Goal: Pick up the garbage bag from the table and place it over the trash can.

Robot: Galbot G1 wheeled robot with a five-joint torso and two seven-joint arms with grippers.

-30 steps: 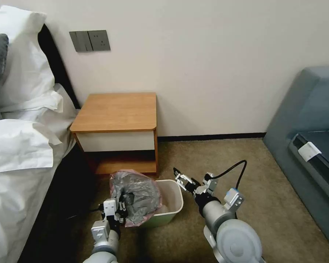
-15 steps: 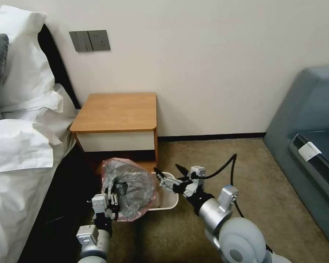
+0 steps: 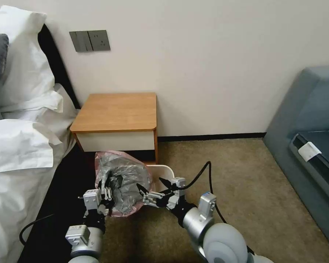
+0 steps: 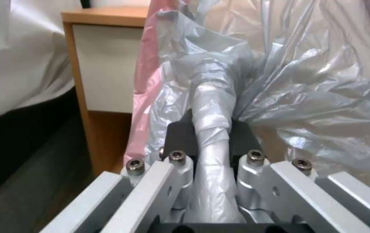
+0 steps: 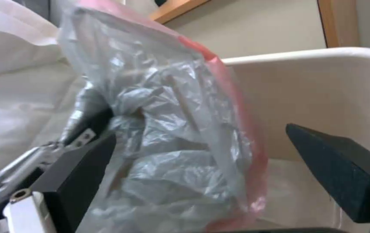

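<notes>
A: Where do we have the garbage bag (image 3: 122, 184) right now?

B: It is off the table (image 3: 115, 111), hanging low in front of the open lower shelf and draped against the near-left side of the trash can (image 3: 164, 171). Our left end effector (image 3: 105, 193) is clamped on a bunched fold of it; in the left wrist view the plastic runs up between the two black pads (image 4: 178, 137), squeezed into a rope.

A: Why gather it like that?

B: We judge the film is too thin and slippery to hold flat, so pinching a twisted ridge gives a firmer hold. The pink-edged mouth sags open toward the bin.

A: And the right side?

B: Our right end effector (image 3: 150, 191) sits just beside the bag, at the bin's near rim, fingers spread apart. In the right wrist view one dark finger (image 5: 81, 168) sits against the plastic and the other stands clear in front of the can's cream wall, so nothing is gripped there yet.

A: Why open there?

B: Probably to take the opposite edge so we can stretch the mouth over the rolled rim. The bag is not yet over the can.
</notes>
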